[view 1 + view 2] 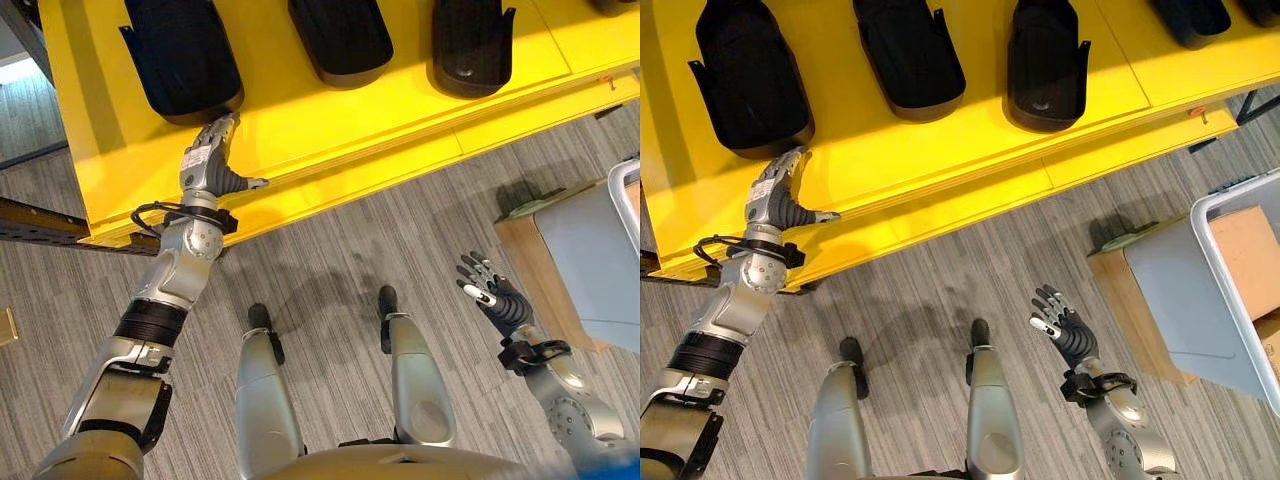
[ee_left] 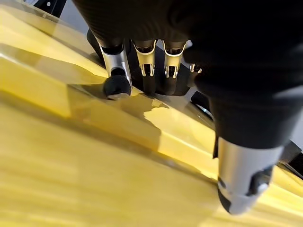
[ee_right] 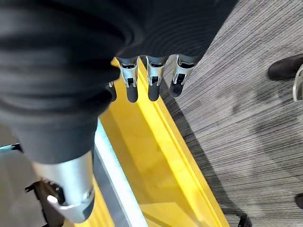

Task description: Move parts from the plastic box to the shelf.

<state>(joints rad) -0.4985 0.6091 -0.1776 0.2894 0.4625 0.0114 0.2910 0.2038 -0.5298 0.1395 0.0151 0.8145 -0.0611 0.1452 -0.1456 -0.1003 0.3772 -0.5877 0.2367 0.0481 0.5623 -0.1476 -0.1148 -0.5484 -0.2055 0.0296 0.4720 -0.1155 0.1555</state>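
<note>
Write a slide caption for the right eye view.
Left hand open beside a black part on the yellow shelf; right hand open above the carpet.

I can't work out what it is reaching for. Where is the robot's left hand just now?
The left hand is over the front of the yellow shelf, at the robot's left, fingers straight, right by the leftmost black part.

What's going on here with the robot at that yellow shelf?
The robot stands at the yellow shelf, where black parts already lie in a row. Its left hand rests open beside the nearest part, holding nothing. Its right hand hangs open over the floor, near the plastic box.
</note>
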